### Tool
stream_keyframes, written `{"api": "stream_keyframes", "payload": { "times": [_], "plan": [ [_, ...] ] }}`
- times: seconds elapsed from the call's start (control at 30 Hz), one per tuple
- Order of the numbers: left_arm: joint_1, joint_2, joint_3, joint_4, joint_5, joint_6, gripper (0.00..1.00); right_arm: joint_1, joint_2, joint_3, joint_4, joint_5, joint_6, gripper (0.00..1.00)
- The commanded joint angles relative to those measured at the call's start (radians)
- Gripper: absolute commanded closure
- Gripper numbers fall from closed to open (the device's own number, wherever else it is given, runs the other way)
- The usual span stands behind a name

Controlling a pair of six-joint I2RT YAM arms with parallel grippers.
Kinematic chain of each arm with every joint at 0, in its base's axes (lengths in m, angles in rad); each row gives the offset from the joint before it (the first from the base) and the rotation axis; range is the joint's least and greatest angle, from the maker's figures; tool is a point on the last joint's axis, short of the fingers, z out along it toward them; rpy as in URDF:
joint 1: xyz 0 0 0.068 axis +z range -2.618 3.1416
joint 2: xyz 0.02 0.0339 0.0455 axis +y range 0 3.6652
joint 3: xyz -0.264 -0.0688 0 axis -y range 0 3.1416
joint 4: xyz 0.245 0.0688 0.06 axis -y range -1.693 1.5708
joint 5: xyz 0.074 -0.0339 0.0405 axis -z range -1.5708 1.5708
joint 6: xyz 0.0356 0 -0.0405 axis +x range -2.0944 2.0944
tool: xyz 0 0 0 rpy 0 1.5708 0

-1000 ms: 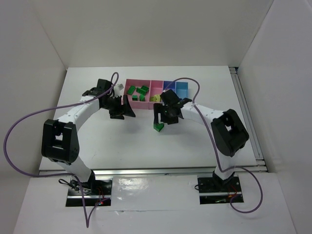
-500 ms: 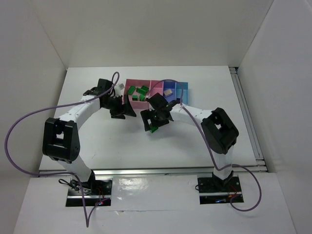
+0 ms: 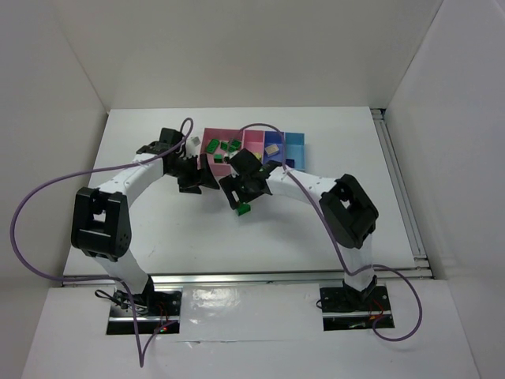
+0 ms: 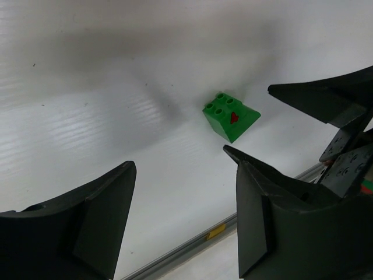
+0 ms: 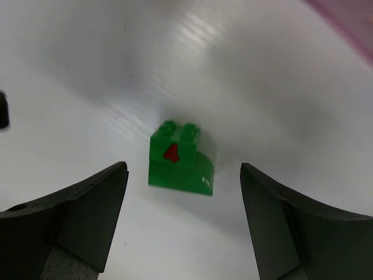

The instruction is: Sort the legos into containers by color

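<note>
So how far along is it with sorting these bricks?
Several green bricks already sit in the big pink tray. Nothing is held: the right claw hangs open over a loose green brick on the table. That brick is what I can see left.

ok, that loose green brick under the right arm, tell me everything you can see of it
The green brick is small, glossy plastic: four studs in a square on top, one side sloping down in a curve, a red mark like a 4 on that slope. It sits studs-up on the white table, outside the row of trays, on their near side. The right tool hangs over it, jaws open either side; nothing but the table appears to touch it.
</note>
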Motion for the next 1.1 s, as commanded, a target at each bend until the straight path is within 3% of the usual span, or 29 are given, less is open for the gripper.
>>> {"api": "stream_keyframes", "payload": {
  "times": [0.0,0.23,0.43,0.6,1.07],
  "plan": [
    [0.011,-0.026,0.022,-0.002,-0.027,-0.028,0.27,0.013,0.064,0.106,-0.02,0.073,-0.007,0.16],
    [0.029,-0.045,0.004,-0.002,-0.036,-0.028,0.27,0.031,0.153,0.172,-0.073,0.103,0.048,0.32],
    [0.038,-0.054,-0.007,0.007,-0.036,-0.028,0.27,0.042,0.154,0.172,-0.082,0.124,0.059,0.39],
    [0.038,-0.054,-0.007,0.007,-0.036,-0.028,0.27,0.051,0.144,0.163,-0.092,0.133,0.068,0.54],
    [0.048,-0.063,-0.036,0.016,-0.006,-0.019,0.27,0.051,0.166,0.243,-0.153,0.155,0.129,0.45]
  ]
}}
